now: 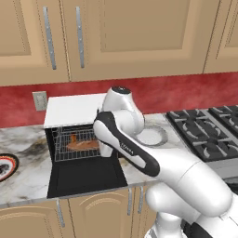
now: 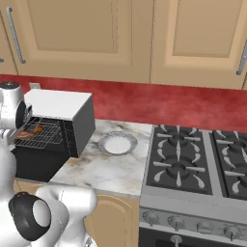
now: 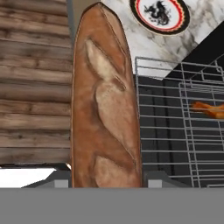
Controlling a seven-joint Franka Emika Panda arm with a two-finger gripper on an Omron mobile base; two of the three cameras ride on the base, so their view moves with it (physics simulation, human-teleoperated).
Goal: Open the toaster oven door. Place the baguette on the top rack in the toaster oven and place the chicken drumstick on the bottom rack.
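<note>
End effector (image 3: 106, 183): we see it part open, clasping the baguette (image 3: 105, 100).
Obstruction: baguette spans frame centre, before the wire racks (image 3: 175, 122).
Surroundings: patterned plate (image 3: 159, 15) upper right; toaster oven door (image 1: 86, 176) lowered onto the worktop (image 1: 28, 172).

The white arm (image 1: 139, 153) bends forward and left, its jaws closed on the baguette (image 3: 105, 109).

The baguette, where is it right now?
In the hand view the baguette stands long and upright between the gripper's fingers, held just in front of the open toaster oven's wire racks.
</note>
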